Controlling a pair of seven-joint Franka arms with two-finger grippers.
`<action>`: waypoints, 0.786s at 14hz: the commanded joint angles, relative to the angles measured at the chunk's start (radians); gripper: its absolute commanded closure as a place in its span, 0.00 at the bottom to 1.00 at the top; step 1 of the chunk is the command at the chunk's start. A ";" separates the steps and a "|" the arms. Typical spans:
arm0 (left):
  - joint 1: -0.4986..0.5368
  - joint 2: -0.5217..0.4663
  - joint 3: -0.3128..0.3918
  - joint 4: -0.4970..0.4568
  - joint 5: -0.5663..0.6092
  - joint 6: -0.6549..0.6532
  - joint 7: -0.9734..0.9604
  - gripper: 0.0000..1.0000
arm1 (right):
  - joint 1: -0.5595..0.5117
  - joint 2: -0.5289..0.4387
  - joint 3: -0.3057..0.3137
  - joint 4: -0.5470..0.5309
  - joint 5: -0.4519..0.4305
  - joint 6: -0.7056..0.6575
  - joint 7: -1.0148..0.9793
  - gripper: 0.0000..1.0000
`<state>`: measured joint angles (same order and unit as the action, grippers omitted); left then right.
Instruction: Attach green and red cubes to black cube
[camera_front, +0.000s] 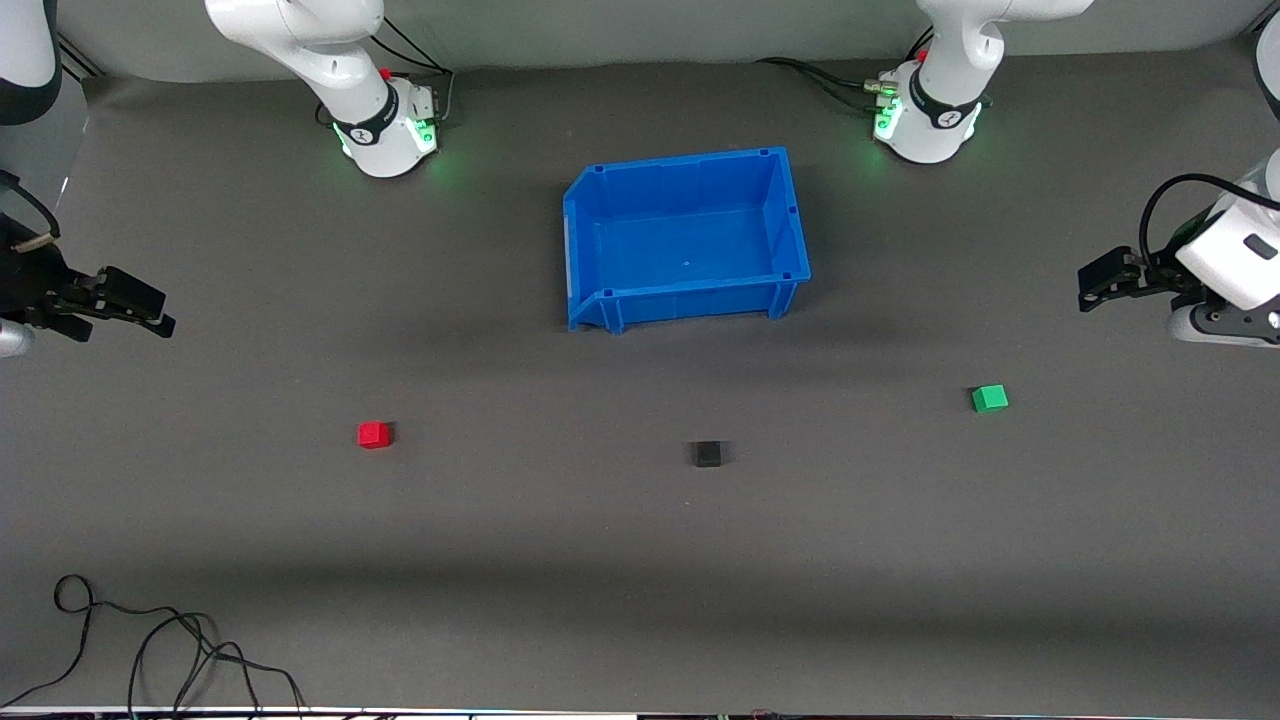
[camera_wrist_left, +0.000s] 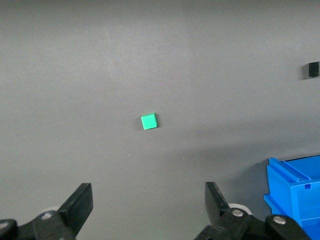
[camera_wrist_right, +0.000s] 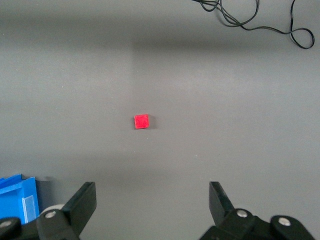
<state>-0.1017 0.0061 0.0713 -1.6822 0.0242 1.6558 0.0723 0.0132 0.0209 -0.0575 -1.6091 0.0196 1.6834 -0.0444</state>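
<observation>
Blue bin (camera_front: 688, 240), loose cable (camera_front: 150, 640); three cubes seemingly well apart

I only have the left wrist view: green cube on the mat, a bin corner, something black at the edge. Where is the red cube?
Observer: The red cube lies on the mat toward the right arm's end, apart from everything.
Operator: That black thing?
Observer: It is the black cube, between the red and the green cube, nearer the front camera than the blue bin.
Operator: Right gripper?
Observer: The right gripper is open above the mat, red cube in its view.
</observation>
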 joint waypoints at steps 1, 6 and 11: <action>0.007 -0.006 -0.008 -0.007 0.000 -0.008 0.012 0.00 | 0.007 -0.007 -0.004 0.005 -0.007 -0.013 0.014 0.00; 0.008 -0.006 -0.008 -0.007 0.000 -0.008 0.012 0.00 | 0.008 -0.003 -0.002 0.009 -0.007 -0.013 0.014 0.00; 0.008 -0.008 -0.008 -0.007 0.000 -0.010 0.011 0.00 | 0.008 0.004 -0.004 0.023 -0.009 -0.008 0.075 0.00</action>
<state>-0.1016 0.0061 0.0708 -1.6876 0.0242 1.6558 0.0724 0.0133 0.0209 -0.0575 -1.6086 0.0196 1.6843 -0.0312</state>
